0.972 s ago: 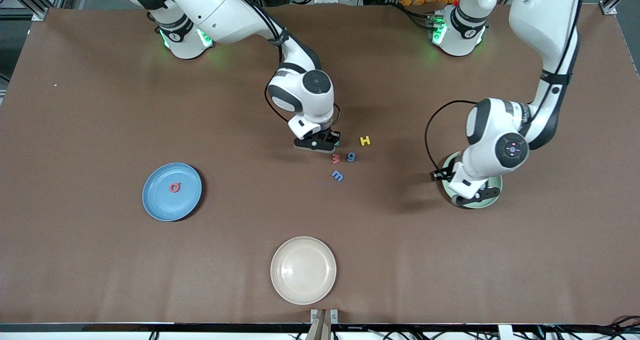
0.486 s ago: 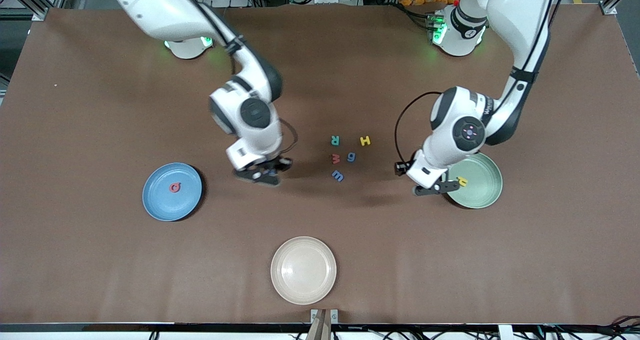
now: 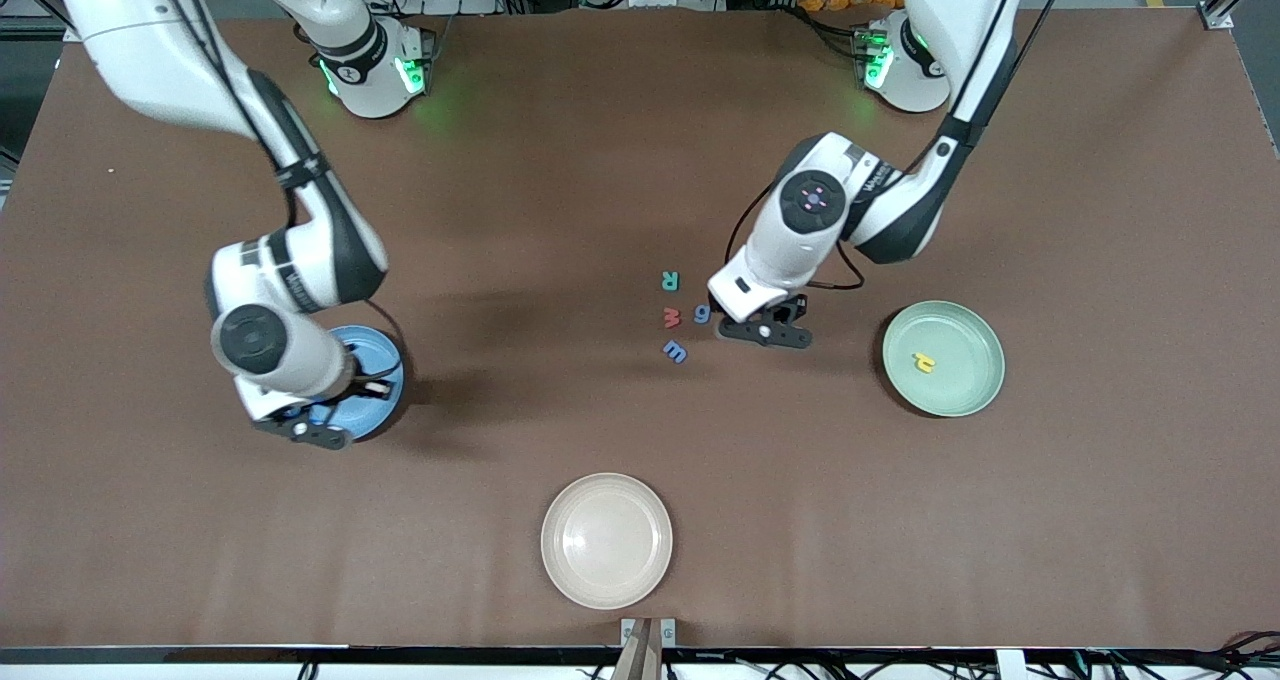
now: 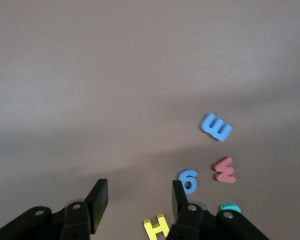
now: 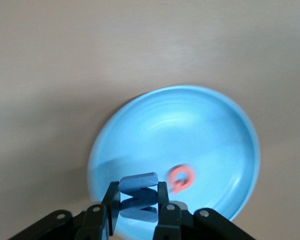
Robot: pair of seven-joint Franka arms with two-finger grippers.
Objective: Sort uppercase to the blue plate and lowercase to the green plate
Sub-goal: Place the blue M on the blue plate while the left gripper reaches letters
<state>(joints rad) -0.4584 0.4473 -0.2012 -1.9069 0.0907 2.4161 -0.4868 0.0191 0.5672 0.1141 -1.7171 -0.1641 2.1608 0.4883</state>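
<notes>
Blue on blue: carried the W [image 5: 138,181] clamped upright in the right gripper [image 5: 138,205], away from the letter cluster within the last second and out over the blue plate [image 5: 200,130], near its seven o'clock edge. Hovered above the red Q [image 5: 180,178] already lying there; judged a second capital about ready to drop. Swung the left gripper [image 4: 138,200] off the green plate [image 3: 960,385], left the yellow lowercase letter [image 3: 924,363] inside, and brought it, jaws apart and empty, over the table at about four o'clock of the blue g [image 3: 702,313]. Left the H [image 4: 157,227], R [image 3: 670,281], red m [image 3: 672,316] and blue m [image 3: 675,351] unsorted.
</notes>
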